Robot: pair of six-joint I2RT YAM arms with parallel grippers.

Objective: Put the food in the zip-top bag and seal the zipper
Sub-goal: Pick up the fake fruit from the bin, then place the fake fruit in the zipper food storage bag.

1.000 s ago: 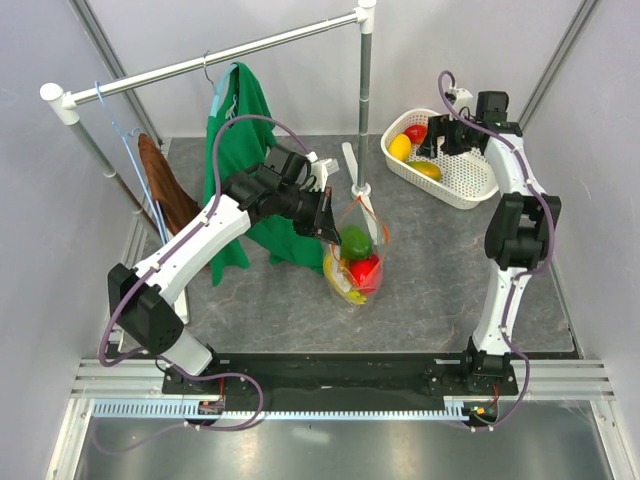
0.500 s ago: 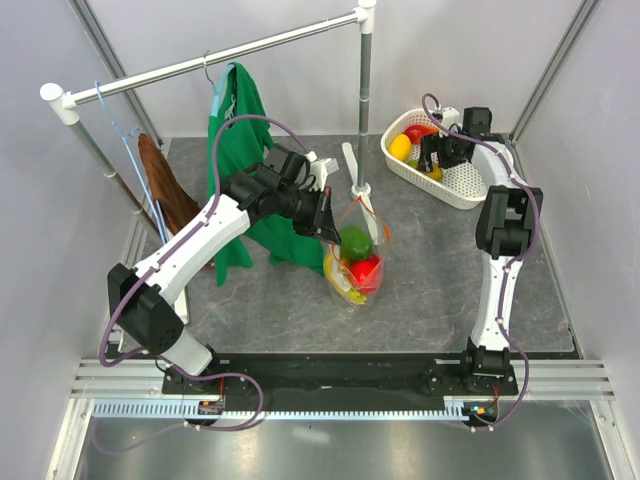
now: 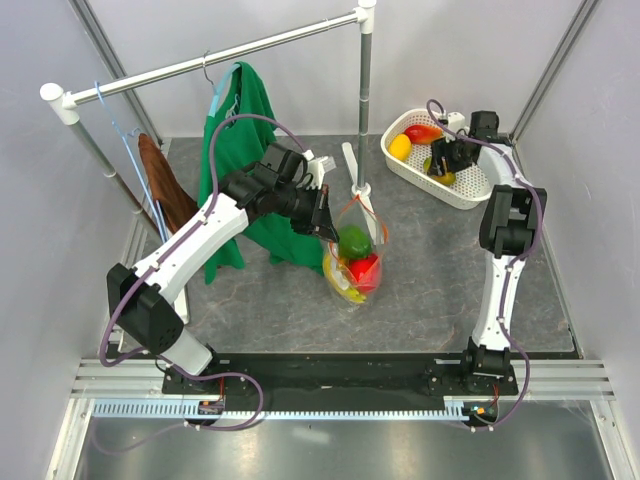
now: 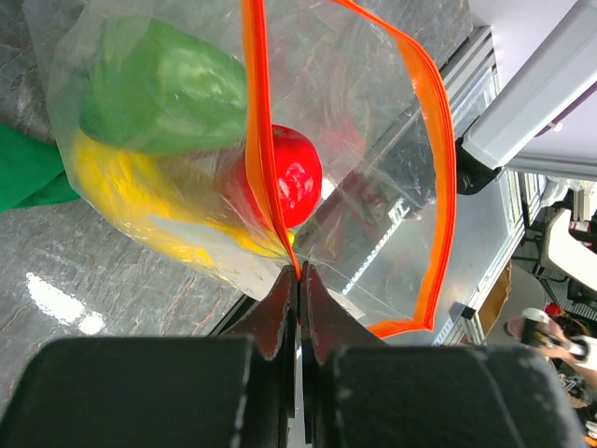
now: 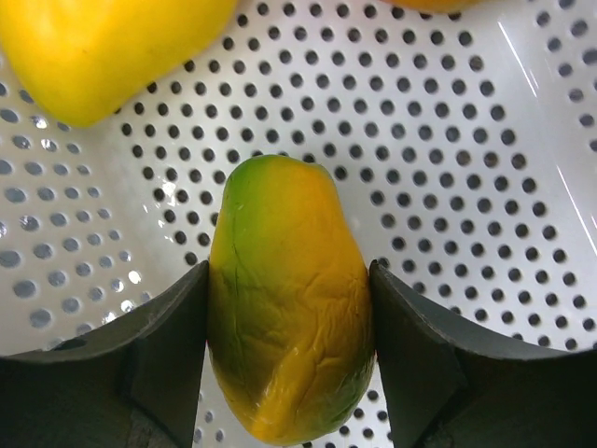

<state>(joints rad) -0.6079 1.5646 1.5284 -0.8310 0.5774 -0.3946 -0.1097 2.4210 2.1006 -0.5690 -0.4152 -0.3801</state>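
Right wrist view puts my right tool (image 5: pixel 289 280) astride the mango (image 5: pixel 280 336). Its fingers (image 5: pixel 168 364) lie against both flanks, so I read it as clamped on the fruit, which rests on the floor of the white perforated basket (image 5: pixel 485 140). A lemon (image 5: pixel 103 47) lies just beyond it, and the overhead shows a red-orange fruit (image 3: pixel 423 132) in the basket too.

My left tool (image 4: pixel 299 275) has its jaws pressed together on the zipper (image 4: pixel 256 112), holding the zip-top bag (image 4: pixel 373 168) up with its mouth gaping. Inside are the green pepper (image 4: pixel 159 84), the red tomato (image 4: pixel 291 177) and the banana bunch (image 4: pixel 140 196).

By my count three pieces are bagged and three are left in the basket, and the seal is not yet made, so I judge the job about half done.

On room to move, the basket wall rises close on one side of the mango, so I'd lift straight up. The run to the bag crosses bare worktop (image 3: pixel 440 260). The rail's upright post (image 3: pixel 364 100) stands just behind the bag's mouth, and the green garment (image 3: pixel 235 140) hangs against my left arm, so the approach is tighter from behind.
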